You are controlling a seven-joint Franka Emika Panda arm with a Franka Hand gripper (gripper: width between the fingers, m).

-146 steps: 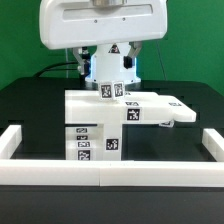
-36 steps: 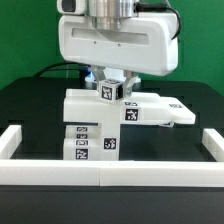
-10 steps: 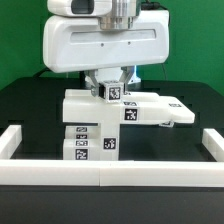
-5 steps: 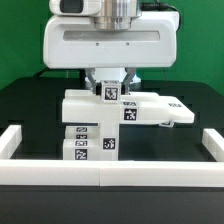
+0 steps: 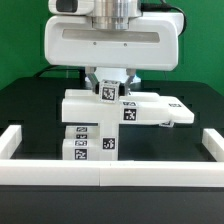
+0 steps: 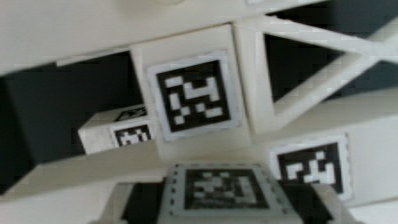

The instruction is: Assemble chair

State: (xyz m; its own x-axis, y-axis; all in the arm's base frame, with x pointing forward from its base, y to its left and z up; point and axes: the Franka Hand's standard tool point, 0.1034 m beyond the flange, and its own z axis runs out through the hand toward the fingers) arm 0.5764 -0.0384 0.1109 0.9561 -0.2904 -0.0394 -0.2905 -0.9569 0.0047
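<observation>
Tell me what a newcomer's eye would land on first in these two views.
The bulky white gripper dominates the top centre of the exterior view, hanging low over the stacked white chair parts on the black table. A small tagged block sits between its fingers, clamped. In the wrist view, bold black-and-white tags on white parts fill the picture.
</observation>
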